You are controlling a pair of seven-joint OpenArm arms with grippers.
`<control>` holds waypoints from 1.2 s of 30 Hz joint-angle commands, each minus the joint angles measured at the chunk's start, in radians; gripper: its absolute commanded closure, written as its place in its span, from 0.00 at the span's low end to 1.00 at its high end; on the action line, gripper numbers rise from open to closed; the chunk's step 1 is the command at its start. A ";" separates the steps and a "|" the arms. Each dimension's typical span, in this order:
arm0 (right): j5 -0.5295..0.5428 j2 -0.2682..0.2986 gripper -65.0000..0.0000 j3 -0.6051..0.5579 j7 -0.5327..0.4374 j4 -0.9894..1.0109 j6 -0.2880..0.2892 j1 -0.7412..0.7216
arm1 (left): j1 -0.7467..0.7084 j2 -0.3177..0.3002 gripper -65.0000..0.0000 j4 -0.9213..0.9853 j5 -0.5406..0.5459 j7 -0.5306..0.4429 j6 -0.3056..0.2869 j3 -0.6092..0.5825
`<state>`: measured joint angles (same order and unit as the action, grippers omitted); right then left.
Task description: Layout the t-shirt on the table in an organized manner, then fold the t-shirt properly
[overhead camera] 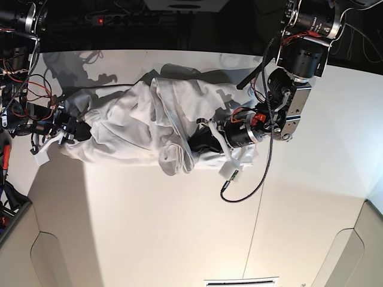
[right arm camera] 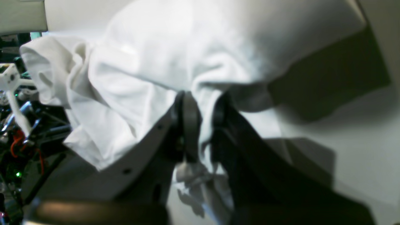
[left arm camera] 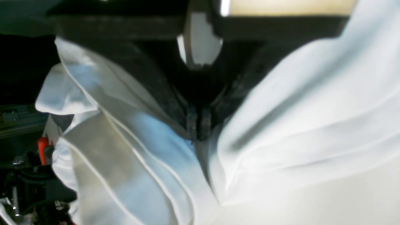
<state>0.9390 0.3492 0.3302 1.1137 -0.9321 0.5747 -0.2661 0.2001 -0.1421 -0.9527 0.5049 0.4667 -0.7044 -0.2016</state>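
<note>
The white t-shirt (overhead camera: 137, 119) lies bunched and wrinkled in a long heap across the far half of the table (overhead camera: 179, 227). My left gripper (overhead camera: 197, 142) is buried in the heap's right end. In the left wrist view its fingertips meet, so the left gripper (left arm camera: 198, 129) is shut on a fold of the t-shirt (left arm camera: 297, 125). My right gripper (overhead camera: 81, 130) is at the heap's left end. In the right wrist view the right gripper (right arm camera: 203, 122) has its jaws nearly together, with a bunch of the t-shirt (right arm camera: 156, 62) pinched between them.
A black cable loop (overhead camera: 245, 185) from the left arm lies on the table just in front of the shirt. Loose wires and electronics (overhead camera: 15, 95) crowd the table's left edge. A thin seam (overhead camera: 257, 221) runs toward the front, where rounded cut-outs (overhead camera: 54, 257) mark the edge.
</note>
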 commanded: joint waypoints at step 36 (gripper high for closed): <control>-0.019 -0.326 1.00 -0.238 0.122 -0.530 0.004 0.014 | 0.015 0.156 0.73 -0.324 0.193 0.353 0.006 0.199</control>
<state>0.9157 0.0196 0.0940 1.2266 -1.4475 0.5735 -0.2359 0.1860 0.0044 -1.2522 0.6407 0.8669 -0.6807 -0.0010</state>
